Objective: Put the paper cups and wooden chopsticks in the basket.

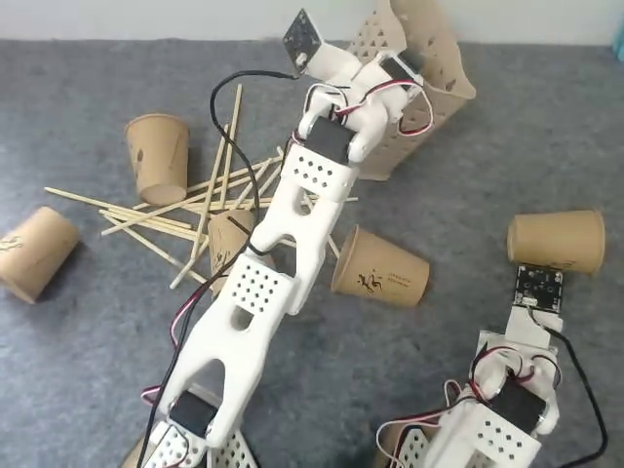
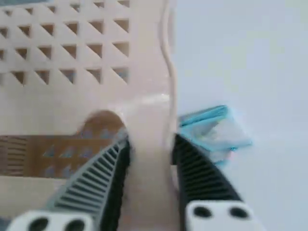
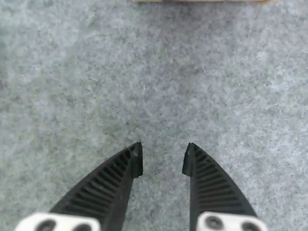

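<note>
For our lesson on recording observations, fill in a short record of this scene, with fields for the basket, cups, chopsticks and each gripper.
basket: tilted, at the far side of the grey mat
left gripper: opening around the basket's wall
right gripper: open, over bare mat
paper cups: four in the open on the mat, the others at; a fifth partly under the arm
chopsticks: scattered on the mat among the cups

At least 5 paper cups [image 1: 380, 270], 1 basket [image 1: 434, 54], many chopsticks [image 1: 156, 222].
</note>
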